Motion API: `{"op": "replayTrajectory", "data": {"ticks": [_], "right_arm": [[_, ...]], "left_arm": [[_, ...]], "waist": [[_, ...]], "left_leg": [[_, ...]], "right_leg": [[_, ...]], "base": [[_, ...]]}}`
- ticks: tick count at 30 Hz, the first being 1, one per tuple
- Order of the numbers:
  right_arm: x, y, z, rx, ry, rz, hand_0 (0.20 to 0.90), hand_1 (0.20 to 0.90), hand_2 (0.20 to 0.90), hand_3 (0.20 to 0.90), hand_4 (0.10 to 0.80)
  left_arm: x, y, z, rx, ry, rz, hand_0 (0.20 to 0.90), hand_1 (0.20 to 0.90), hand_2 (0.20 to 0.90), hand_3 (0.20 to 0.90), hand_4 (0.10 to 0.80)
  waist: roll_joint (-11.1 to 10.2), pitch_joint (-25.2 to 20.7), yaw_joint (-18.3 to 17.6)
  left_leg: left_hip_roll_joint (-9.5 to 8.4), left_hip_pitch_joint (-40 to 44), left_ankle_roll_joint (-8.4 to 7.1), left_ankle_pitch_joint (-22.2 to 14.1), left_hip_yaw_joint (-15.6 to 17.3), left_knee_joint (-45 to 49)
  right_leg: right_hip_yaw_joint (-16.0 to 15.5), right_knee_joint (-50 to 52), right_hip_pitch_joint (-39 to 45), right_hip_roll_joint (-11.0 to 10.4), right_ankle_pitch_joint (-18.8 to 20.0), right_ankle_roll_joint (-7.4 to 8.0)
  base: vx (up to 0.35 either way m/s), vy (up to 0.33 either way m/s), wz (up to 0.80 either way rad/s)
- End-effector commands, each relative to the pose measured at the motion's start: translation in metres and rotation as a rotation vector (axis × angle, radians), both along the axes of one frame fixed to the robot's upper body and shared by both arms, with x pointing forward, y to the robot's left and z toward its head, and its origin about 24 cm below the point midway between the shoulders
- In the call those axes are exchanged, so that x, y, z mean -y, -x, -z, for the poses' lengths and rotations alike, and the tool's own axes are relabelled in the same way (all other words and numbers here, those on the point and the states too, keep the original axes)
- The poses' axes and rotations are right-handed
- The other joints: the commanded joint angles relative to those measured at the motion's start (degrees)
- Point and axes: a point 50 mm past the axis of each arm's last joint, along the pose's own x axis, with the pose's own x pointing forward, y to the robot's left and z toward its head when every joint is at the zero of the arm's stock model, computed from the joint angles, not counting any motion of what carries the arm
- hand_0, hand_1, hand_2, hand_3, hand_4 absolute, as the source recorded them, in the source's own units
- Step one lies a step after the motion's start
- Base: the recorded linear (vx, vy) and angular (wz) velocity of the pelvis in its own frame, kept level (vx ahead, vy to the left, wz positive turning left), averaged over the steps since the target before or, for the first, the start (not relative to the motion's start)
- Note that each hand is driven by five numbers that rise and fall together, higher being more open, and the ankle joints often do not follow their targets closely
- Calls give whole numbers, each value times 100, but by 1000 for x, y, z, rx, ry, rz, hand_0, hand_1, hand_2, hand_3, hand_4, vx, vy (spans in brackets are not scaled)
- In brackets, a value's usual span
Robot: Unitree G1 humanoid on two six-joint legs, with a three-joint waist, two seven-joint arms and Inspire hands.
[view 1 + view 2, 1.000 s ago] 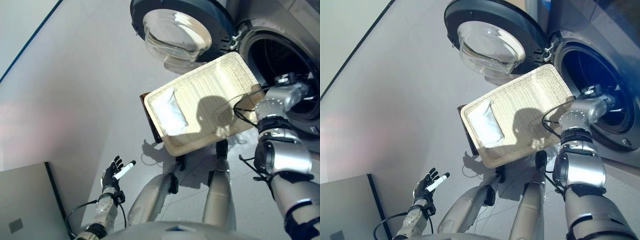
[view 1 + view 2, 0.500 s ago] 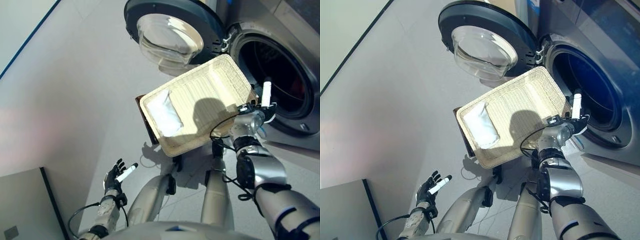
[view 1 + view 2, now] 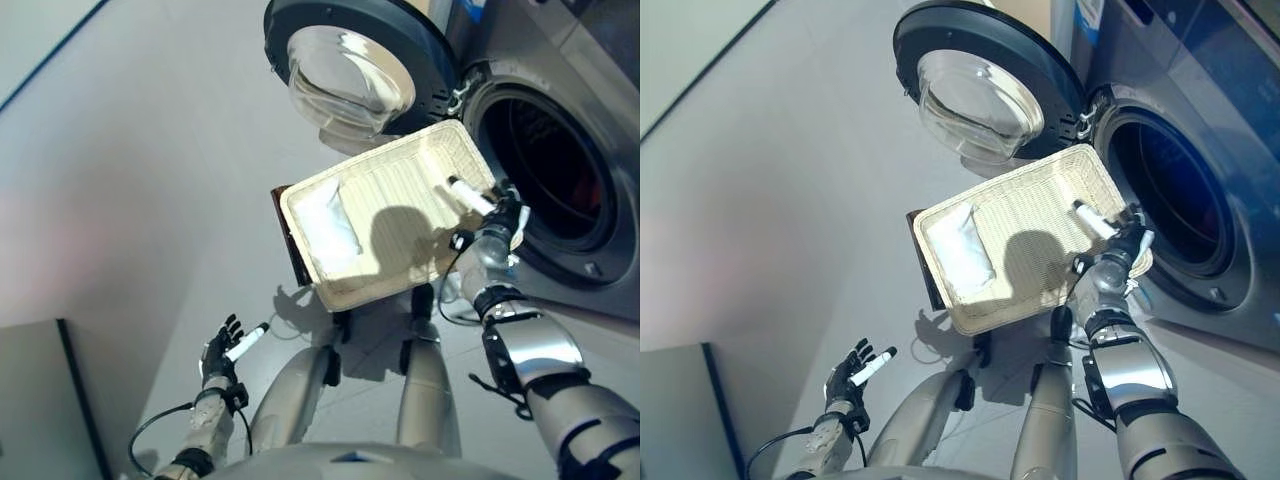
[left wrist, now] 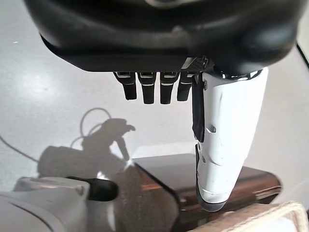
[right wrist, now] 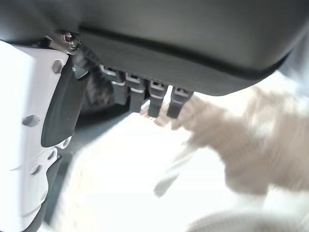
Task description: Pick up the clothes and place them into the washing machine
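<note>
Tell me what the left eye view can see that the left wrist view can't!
Only the left eye view shows the open silver front-loading washing machine, its round glass door, the folded white cloth inside the basket, and the right hand at the basket's far end. Only the left wrist view shows the dark brown stool top up close. Both show the cream woven basket and the open, empty left hand.

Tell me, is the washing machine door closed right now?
No. The washing machine door is swung wide open, leaving the dark drum opening exposed beside the wicker basket.
</note>
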Motion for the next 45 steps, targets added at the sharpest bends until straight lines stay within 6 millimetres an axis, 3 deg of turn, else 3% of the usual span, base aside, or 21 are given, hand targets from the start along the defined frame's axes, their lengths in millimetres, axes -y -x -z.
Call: {"op": "replayTrajectory", "data": {"ticks": [1, 10, 20, 22, 23, 24, 28, 32, 45], "right_arm": [[-4, -15, -32, 44, 280, -63, 900, 900, 900, 900, 800], [-7, -4, -4, -91, 283, -44, 900, 900, 900, 900, 800], [-31, -10, 0, -90, 240, -89, 900, 900, 900, 900, 800], [-36, -11, 2, -84, 223, -93, 900, 900, 900, 900, 800], [-36, -11, 1, -82, 222, -92, 900, 900, 900, 900, 800], [-36, -11, 2, -82, 220, -94, 900, 900, 900, 900, 800], [-40, -11, 4, -91, 210, -92, 900, 900, 900, 900, 800], [-38, -10, 5, -122, 217, -76, 900, 900, 900, 900, 800], [-55, -9, 16, -246, 327, -136, 900, 900, 900, 900, 800]], "left_arm": [[-49, -12, -21, 90, -182, -123, 900, 900, 900, 900, 800], [-56, -20, -32, 140, -239, -120, 900, 900, 900, 900, 800], [-70, -28, -47, 201, -288, -136, 900, 900, 900, 900, 800], [-75, -30, -52, 211, -313, -143, 900, 900, 900, 900, 800], [-76, -30, -52, 213, -314, -142, 900, 900, 900, 900, 800], [-77, -31, -54, 218, -320, -144, 900, 900, 900, 900, 800], [-84, -37, -60, 223, -370, -131, 900, 900, 900, 900, 800], [-81, -46, -72, 263, -450, -2, 900, 900, 900, 900, 800], [-68, -71, -101, 417, -439, 23, 900, 900, 900, 900, 800]], "waist": [[-82, -4, 223], [-213, 191, 487], [-417, 358, 763], [-510, 375, 841], [-486, 409, 846], [-544, 387, 864], [-633, 423, 970], [-678, 485, 1136], [-697, 640, 1579]], "left_leg": [[135, -539, -484, -21, -167, 302], [17, -687, -488, 40, -418, 433], [-83, -733, -490, 53, -670, 530], [-109, -689, -515, -155, -761, 605], [-113, -759, -495, 33, -741, 597], [-122, -701, -519, -171, -791, 633], [-152, -773, -530, -188, -893, 710], [-227, -924, -524, -219, -1026, 847], [-413, -1265, -577, -83, -1444, 796]], "right_leg": [[-234, -243, 419, 62, -133, -94], [-589, -53, 443, -69, -224, -91], [-946, 53, 626, -205, -329, -82], [-1004, 157, 717, -229, -541, -39], [-1060, 123, 668, -240, -371, -79], [-1041, 167, 734, -236, -560, -38], [-1182, 264, 740, -269, -628, -33], [-1353, 358, 722, -302, -683, -29], [-1802, 763, 532, -390, -986, -48]], "base": [[-41, -34, 39], [-14, -16, 23], [23, -18, 26], [86, -28, 30], [24, -12, 45], [16, -23, 43], [45, -31, 26], [27, -2, 24], [48, -14, 26]]}}
